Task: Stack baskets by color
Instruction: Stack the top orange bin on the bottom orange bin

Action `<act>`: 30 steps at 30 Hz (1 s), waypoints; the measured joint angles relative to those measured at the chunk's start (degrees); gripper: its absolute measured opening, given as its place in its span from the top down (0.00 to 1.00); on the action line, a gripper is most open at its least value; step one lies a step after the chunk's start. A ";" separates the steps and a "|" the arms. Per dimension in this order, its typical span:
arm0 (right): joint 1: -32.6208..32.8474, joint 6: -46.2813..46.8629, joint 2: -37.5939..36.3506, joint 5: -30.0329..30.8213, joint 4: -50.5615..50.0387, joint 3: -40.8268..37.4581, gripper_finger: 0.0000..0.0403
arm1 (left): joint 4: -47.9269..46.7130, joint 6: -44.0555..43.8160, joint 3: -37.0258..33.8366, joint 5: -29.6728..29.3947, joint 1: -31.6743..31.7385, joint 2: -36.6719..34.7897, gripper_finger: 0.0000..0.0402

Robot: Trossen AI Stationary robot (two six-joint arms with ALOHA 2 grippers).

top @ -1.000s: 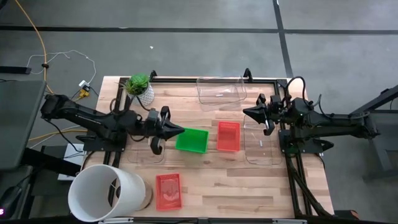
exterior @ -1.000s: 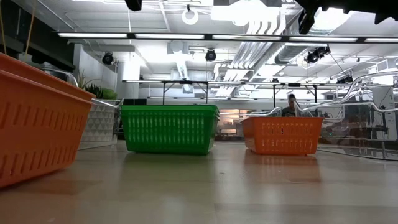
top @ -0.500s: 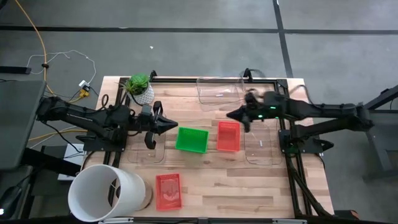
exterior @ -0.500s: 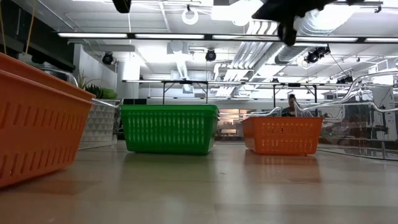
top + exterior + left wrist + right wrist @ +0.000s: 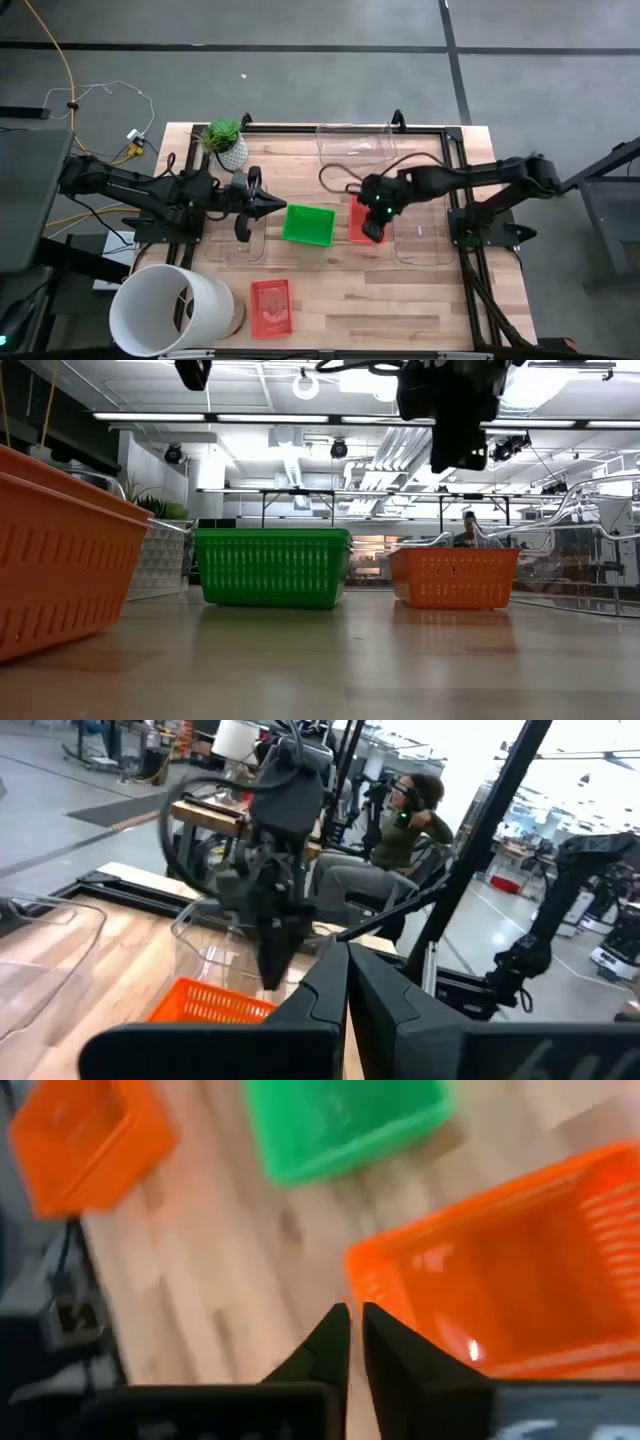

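Looking down in the high view, the right gripper [image 5: 372, 232] is hanging over the red mesh plastic basket [image 5: 368, 218] at the middle of the wooden tabletop [image 5: 420, 300], beside the green mesh plastic basket [image 5: 308, 224]. A second red mesh basket [image 5: 271, 306] is lying at the front edge, well apart, next to the white cylindrical bucket [image 5: 170, 310]. Clear plastic baskets [image 5: 420, 232] are sitting at the right, rear and left edges. The left gripper [image 5: 282, 208], pressed closed and empty, is waiting left of the green basket.

In the low view, the right gripper [image 5: 455, 455] is hanging clear above the red basket [image 5: 453, 577].

In the left wrist view, that gripper [image 5: 275, 955] is pointing down at the basket's rim [image 5: 212, 1000].

In the right wrist view, the right gripper's fingers [image 5: 330, 1335] are showing only a narrow slit, holding nothing, above the rim [image 5: 362, 1262].

Risk, as judged: descending this narrow, the tips are likely to strike the rim rather than straddle it, shoving the light basket into the green one or tipping it.
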 joint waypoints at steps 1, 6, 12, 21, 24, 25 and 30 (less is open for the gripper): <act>0.89 -0.17 0.32 -1.02 -0.16 0.07 0.92 | -0.04 -0.02 0.00 0.43 0.00 0.00 1.00; 5.89 -0.68 0.44 -1.75 -1.47 0.11 0.73 | -0.32 0.00 0.00 0.71 0.00 0.00 1.00; 10.19 -1.48 2.12 5.75 -1.65 0.13 0.49 | -0.35 0.00 0.00 0.39 0.00 0.00 1.00; 12.95 -11.62 11.90 14.56 -1.42 0.11 0.38 | -0.33 -0.02 0.00 0.05 0.00 0.00 1.00; 12.92 -12.83 14.78 17.74 -1.40 0.11 0.39 | -0.33 -0.04 0.00 0.03 0.00 0.00 1.00; 12.85 -13.05 15.56 18.73 -1.47 0.11 0.40 | -0.33 -0.04 0.00 -0.08 0.00 0.00 1.00; 12.78 -13.52 18.47 18.25 -0.99 0.09 0.46 | -0.31 -0.10 0.00 -1.28 -0.02 0.00 1.00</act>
